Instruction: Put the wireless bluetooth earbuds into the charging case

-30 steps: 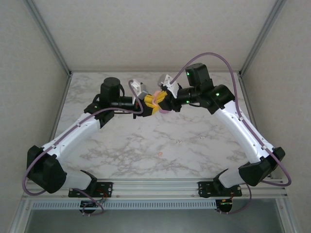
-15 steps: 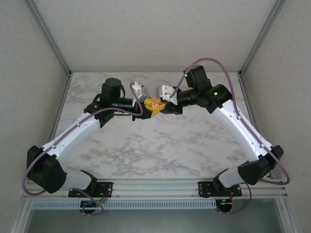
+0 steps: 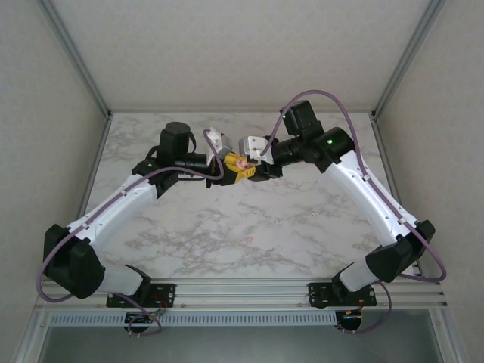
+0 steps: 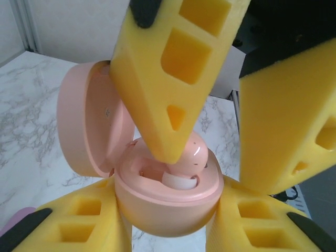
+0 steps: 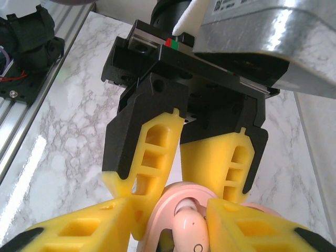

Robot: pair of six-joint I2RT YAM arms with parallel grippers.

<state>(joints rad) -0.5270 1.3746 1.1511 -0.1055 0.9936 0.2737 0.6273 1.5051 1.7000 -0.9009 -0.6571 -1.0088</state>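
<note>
Watch the pink earbud (image 4: 185,164): lies in a socket of the open charging case (image 4: 168,205), white tip showing, perhaps not fully seated. Touches one fingertip of the right gripper (image 4: 209,173), with jaws spread and the other finger clear of it. Beware dragging the bud out through a sticky or sideways retreat. Mind the lid (image 4: 79,131), standing open just beside that fingertip: easy to knock. Note the left gripper (image 5: 184,202), clamped on the case from both sides beneath; avoid twisting it loose with a hard downward push.
</note>
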